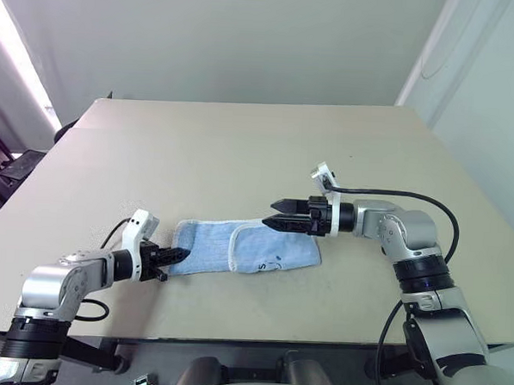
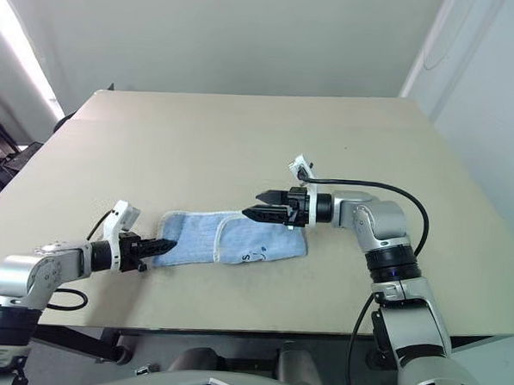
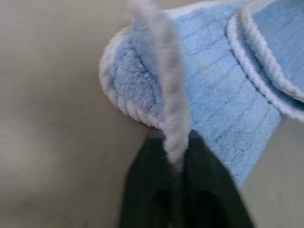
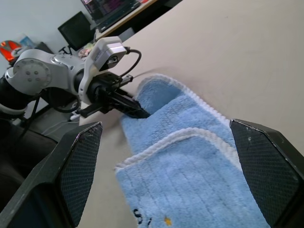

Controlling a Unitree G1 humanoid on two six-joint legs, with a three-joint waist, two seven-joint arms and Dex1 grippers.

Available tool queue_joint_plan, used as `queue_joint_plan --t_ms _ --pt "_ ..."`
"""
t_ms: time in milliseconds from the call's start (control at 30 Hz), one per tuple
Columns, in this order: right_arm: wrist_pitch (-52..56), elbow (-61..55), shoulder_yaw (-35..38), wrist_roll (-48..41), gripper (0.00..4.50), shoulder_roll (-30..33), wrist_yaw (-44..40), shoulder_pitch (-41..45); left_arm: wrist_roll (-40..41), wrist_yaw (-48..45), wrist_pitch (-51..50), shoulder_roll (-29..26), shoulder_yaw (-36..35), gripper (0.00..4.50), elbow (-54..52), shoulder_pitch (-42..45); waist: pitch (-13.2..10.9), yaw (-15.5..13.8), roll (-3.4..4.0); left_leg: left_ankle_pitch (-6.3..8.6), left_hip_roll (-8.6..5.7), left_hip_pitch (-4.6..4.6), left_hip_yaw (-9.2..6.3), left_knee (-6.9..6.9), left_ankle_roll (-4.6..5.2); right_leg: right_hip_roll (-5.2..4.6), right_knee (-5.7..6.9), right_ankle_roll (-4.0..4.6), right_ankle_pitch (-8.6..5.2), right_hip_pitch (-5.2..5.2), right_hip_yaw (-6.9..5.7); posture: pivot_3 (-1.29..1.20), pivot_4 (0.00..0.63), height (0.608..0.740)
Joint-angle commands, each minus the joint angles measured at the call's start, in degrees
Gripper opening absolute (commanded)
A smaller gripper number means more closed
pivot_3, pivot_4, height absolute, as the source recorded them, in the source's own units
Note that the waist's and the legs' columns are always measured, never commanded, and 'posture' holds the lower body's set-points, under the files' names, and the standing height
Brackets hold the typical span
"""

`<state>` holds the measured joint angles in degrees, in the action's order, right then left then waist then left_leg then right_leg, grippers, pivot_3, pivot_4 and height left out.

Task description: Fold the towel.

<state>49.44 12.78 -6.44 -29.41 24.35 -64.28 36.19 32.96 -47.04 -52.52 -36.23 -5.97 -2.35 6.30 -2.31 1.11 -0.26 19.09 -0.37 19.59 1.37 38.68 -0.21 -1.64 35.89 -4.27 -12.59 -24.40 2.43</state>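
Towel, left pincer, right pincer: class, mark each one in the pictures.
towel [image 1: 204, 246], left eye view, on the single blue layer left of the folded flap.
left pincer [image 1: 181, 256], left eye view, at its tips, shut on the towel's end.
right pincer [image 1: 274, 211], left eye view, between its open tips.

I see a beige table [image 1: 242, 149] running to the far wall, its surface matte. Past its left edge there is dark clutter on the floor [image 1: 4, 166], too dim for me to name. From the right wrist camera I make out 2 dark monitors [image 4: 76, 29] on a far desk (something orange [image 4: 9, 47] sits beside them).
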Motion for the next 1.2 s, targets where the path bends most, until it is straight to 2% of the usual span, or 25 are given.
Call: queue_joint_plan --t_ms 33,167,300,467,600,733,833,933,1200 --pt "-2.0 0.6 0.0 0.8 4.5 0.0 0.3 1.5 1.5 -0.7 -0.4 -0.7 -1.8 0.05 -1.0 0.4 0.0 0.1 -0.05 0.0 0.01 0.0 0.0 0.0 0.0 0.0 0.0 0.01 0.0 0.0 0.0 0.0 0.0 0.74" --pt "-2.3 1.0 0.5 0.8 4.5 0.3 -0.4 1.9 1.5 0.1 -0.8 -2.5 -3.8 0.05 -2.7 0.1 -0.1 0.3 -0.17 0.0 0.02 -0.03 0.01 0.01 0.0 0.03 0.03 0.12 -0.06 0.0 0.0 0.0 0.0 0.74" --pt "-3.1 -1.0 1.5 0.0 4.5 2.2 -2.1 0.2 3.5 -0.1 -3.8 -6.4 -9.1 1.09 -4.5 -2.1 -0.1 1.1 -0.22 0.0 0.06 -0.04 0.0 0.0 0.0 0.06 0.06 0.1 -0.05 -0.01 0.0 0.0 0.0 0.74" --pt "-3.5 -3.3 0.9 0.2 4.5 4.6 -2.9 -2.0 5.9 -1.4 -6.4 -11.4 -17.1 2.8 -1.0 -5.3 -0.2 1.6 -0.26 0.0 0.06 -0.05 0.01 -0.03 0.0 0.03 0.04 0.16 -0.1 -0.03 -0.01 0.0 0.0 0.74" --pt "-3.9 -2.0 0.9 0.8 4.5 4.6 -2.6 -1.8 7.0 -2.1 -7.2 -11.7 -19.0 2.8 0.8 -6.4 -0.2 1.6 -0.28 0.0 0.07 -0.1 0.06 -0.02 0.0 0.04 0.06 0.18 -0.12 -0.03 0.02 0.0 0.0 0.74" --pt "-4.8 -0.8 0.5 1.5 4.5 3.8 -1.8 -1.4 7.9 -0.8 -7.0 -7.3 -15.4 2.8 -2.5 -6.3 -0.2 1.3 -0.31 0.0 0.05 -0.09 0.05 -0.01 0.0 -0.01 0.06 0.18 -0.11 0.0 0.01 0.0 0.0 0.74" --pt "-4.7 -0.5 0.8 1.4 4.5 3.4 -1.4 -1.1 9.4 0.4 -8.7 -3.7 -13.4 3.33 -4.0 -4.9 -0.3 1.4 -0.42 0.0 0.04 -0.06 0.07 -0.02 -0.01 -0.07 0.03 0.09 -0.04 -0.01 0.04 0.0 0.0 0.74" --pt "-4.7 -0.7 0.8 1.5 4.5 3.6 -1.1 -1.3 9.3 2.3 -10.3 -1.3 -10.9 4.34 -3.5 -3.2 -0.3 1.4 -0.48 0.01 0.06 -0.05 0.05 -0.02 -0.01 -0.12 0.05 0.02 0.02 -0.02 0.09 0.0 0.0 0.74" --pt "-5.5 -0.7 0.6 2.9 4.5 4.0 0.6 -1.8 5.9 5.2 -11.5 0.4 -4.6 4.42 0.9 1.3 -0.2 0.8 -0.27 0.0 0.02 -0.18 0.01 0.22 0.0 0.01 0.15 0.17 -0.06 0.2 0.01 0.0 0.0 0.74"
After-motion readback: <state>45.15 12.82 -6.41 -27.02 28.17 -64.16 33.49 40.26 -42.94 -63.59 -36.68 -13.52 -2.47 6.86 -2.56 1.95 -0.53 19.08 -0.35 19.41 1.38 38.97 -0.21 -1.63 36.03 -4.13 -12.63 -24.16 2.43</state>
